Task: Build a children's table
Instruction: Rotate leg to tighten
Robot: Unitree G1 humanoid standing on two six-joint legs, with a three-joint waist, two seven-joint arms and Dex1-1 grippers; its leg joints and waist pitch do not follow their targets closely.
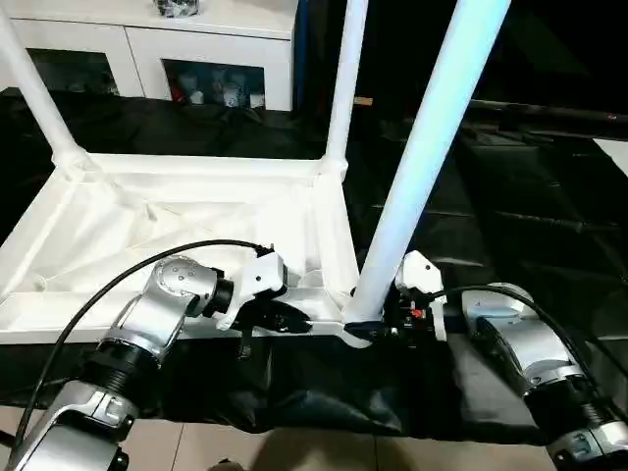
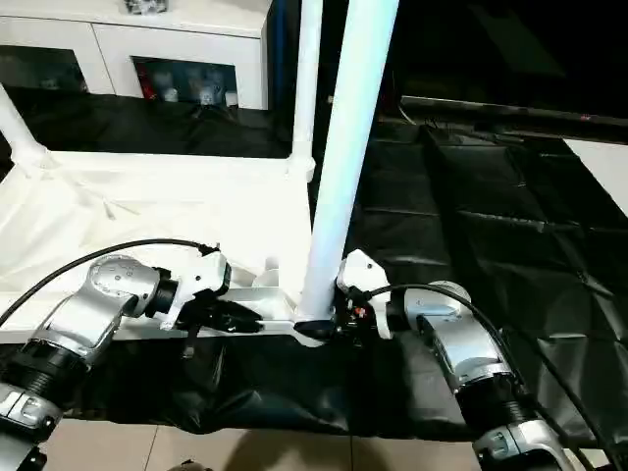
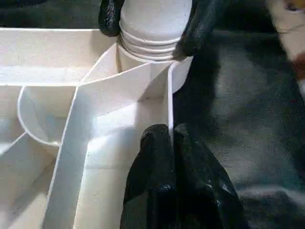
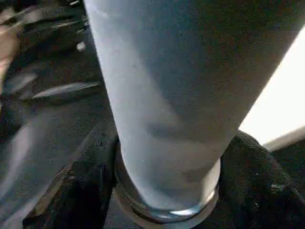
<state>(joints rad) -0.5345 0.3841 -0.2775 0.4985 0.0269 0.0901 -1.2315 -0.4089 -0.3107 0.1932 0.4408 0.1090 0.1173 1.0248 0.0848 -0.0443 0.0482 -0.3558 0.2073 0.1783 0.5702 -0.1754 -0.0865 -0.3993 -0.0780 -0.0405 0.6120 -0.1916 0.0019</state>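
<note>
The children's table top (image 1: 147, 221) lies upside down on black cloth, ribs facing up. Two white legs (image 1: 345, 88) (image 1: 34, 93) stand upright in its far corner sockets. A third leg (image 1: 432, 147) stands in the near right corner socket, leaning slightly. My right gripper (image 1: 371, 324) is at this leg's base, with a black finger (image 3: 108, 19) pressed on either side of it. My left gripper (image 1: 294, 319) is shut on the thin near rim wall (image 3: 169, 95) of the table top, just beside that corner.
A white cabinet (image 1: 147, 44) with glass doors stands behind the table top. The black cloth (image 1: 510, 196) spreads out to the right, and its front edge (image 1: 324, 417) hangs onto pale floor tiles close to me.
</note>
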